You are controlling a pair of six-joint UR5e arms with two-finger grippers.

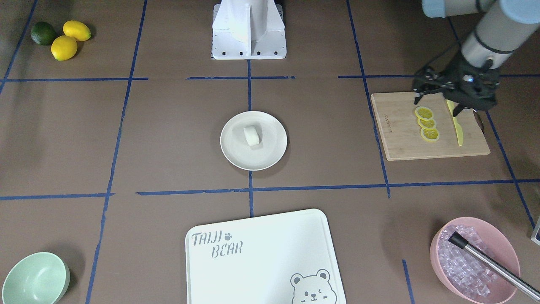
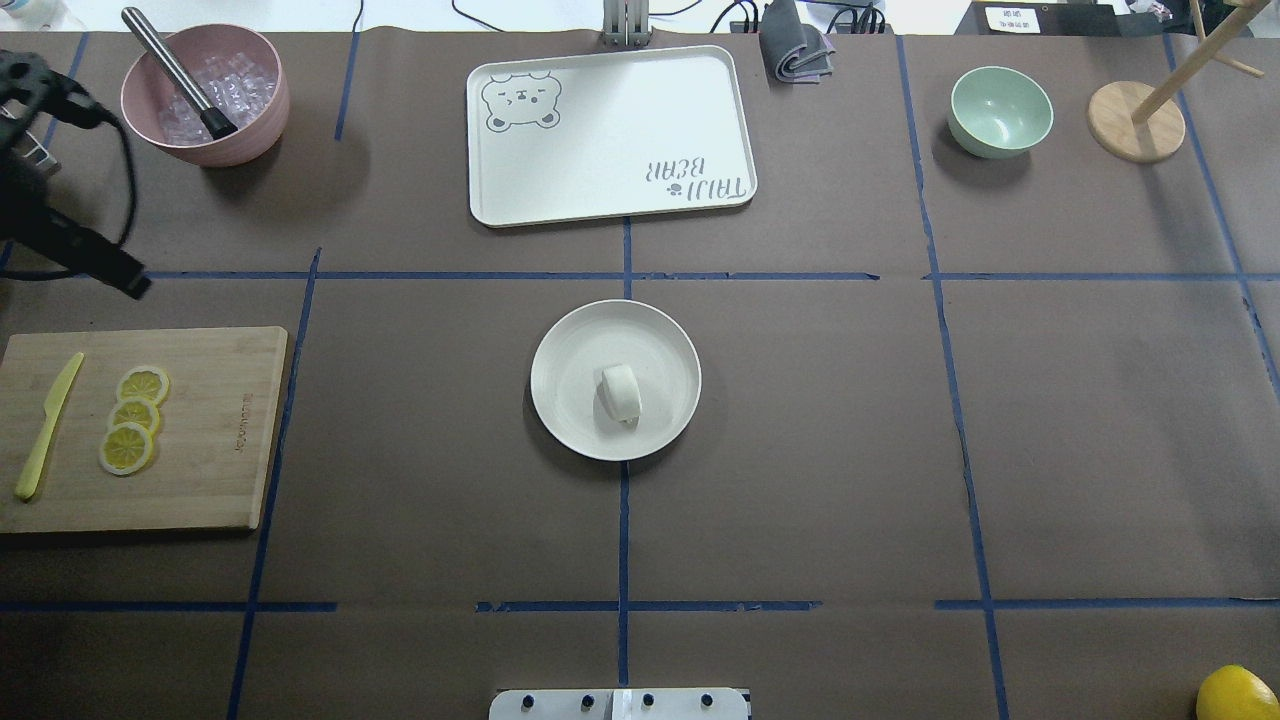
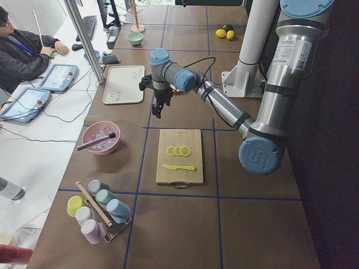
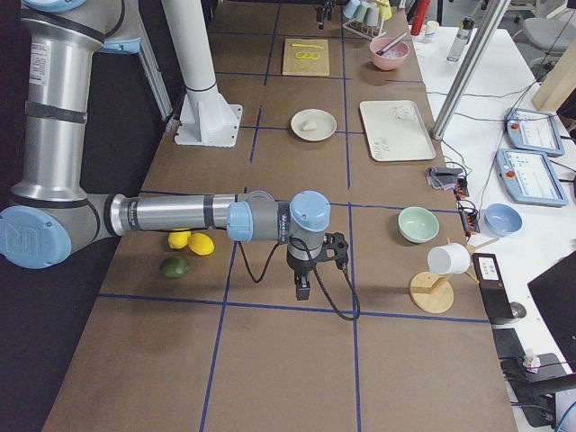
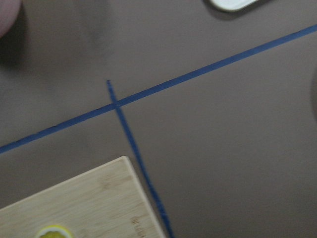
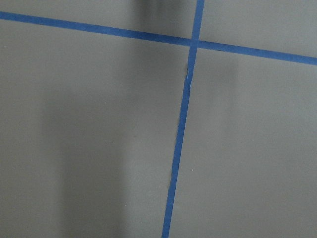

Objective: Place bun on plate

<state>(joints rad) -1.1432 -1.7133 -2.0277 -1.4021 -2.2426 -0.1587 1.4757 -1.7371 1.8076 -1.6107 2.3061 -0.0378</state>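
One bun (image 1: 252,136) lies on the plate (image 1: 272,154), close to its middle, at the centre of the desk (image 1: 168,139).
From my remote station I see both arms well apart from the plate. The left pincer (image 3: 157,109) hangs in the air near the wooden board (image 1: 400,145), on which three lemon slices (image 1: 427,123) lie in a row beside a yellow knife (image 1: 457,126). The right pincer (image 4: 304,283) hangs over bare desk, near two lemons (image 4: 191,241) and a lime (image 4: 175,266). For both pincers the fingers are apart; the wrist cameras show only the desk with blue tape lines, and the left one also a corner of the wooden board. The white bear board (image 1: 261,253) lies on the operators' side of the plate, not touching it.
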